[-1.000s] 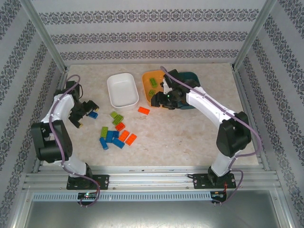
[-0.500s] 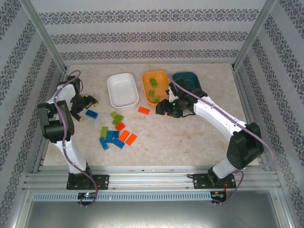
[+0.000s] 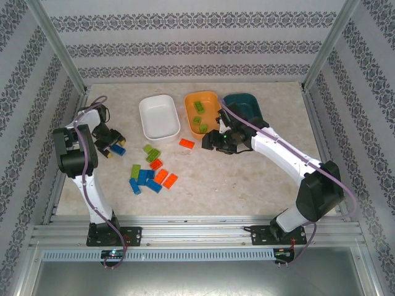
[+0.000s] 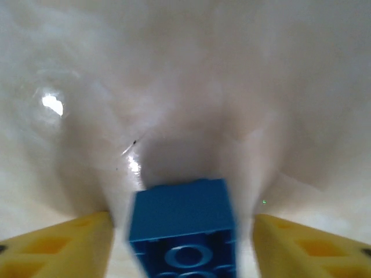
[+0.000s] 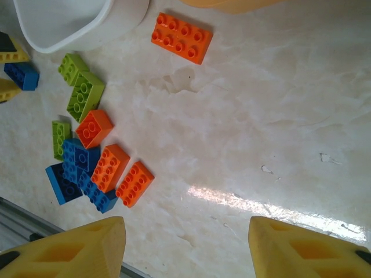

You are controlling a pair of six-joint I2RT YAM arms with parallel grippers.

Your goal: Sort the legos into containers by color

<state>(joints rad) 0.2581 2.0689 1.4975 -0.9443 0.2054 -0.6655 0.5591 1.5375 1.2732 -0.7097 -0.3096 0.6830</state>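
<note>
**Lego sorting: both hands open over the worktop (image 3: 247,179).**
Top view: the left hand (image 3: 108,143) sits at a blue lego (image 3: 119,149) at far left, and the right hand (image 3: 212,141) hangs beside the orange dish (image 3: 201,94). Left wrist: the hand is spread, clear of the blue lego on both sides. Right wrist: the hand is wide apart and empty, with loose legos (image 5: 93,156) lying on the worktop.

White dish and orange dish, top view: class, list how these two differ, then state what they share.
Colour: the white dish is white and the orange dish is orange. Contents: the white dish looks empty, while the orange dish holds three lime green bricks. Place: the white dish stands to the left of the orange dish. Both are shallow rounded rectangles of about equal size, lying open side up.
</note>
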